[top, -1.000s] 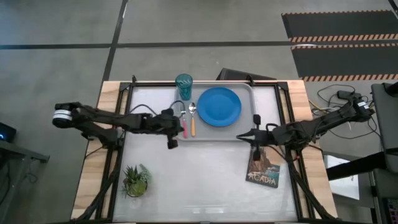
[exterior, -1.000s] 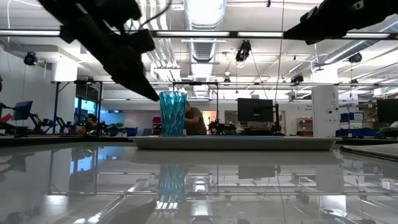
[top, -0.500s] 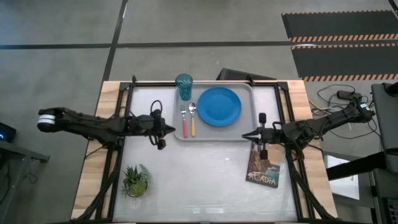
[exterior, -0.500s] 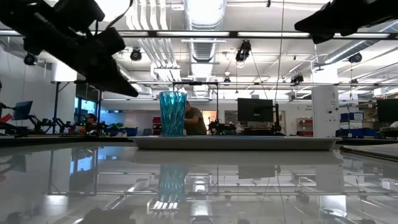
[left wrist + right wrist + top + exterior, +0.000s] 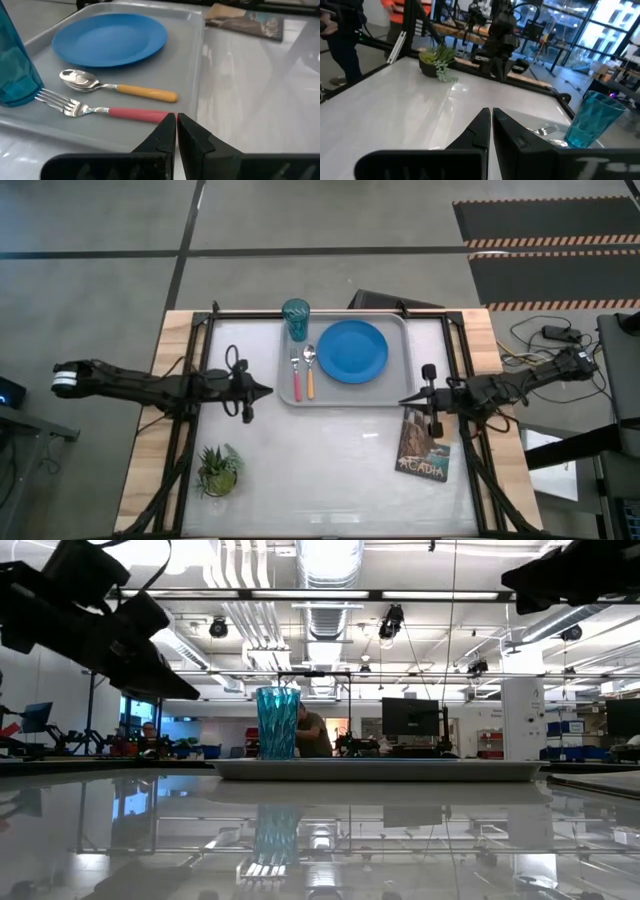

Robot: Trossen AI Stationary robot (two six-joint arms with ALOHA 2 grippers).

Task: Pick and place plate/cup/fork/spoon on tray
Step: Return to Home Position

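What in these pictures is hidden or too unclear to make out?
Low view: the plate, fork and spoon lie out of sight behind the tray's rim; only the cup shows.
Left wrist view: the cup's top is cut off by the picture's edge.
Low view: a person behind the cup is partly hidden by it.

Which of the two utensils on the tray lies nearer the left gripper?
The pink-handled fork, on the side toward the left gripper; the orange-handled spoon lies beyond it, next to the plate.
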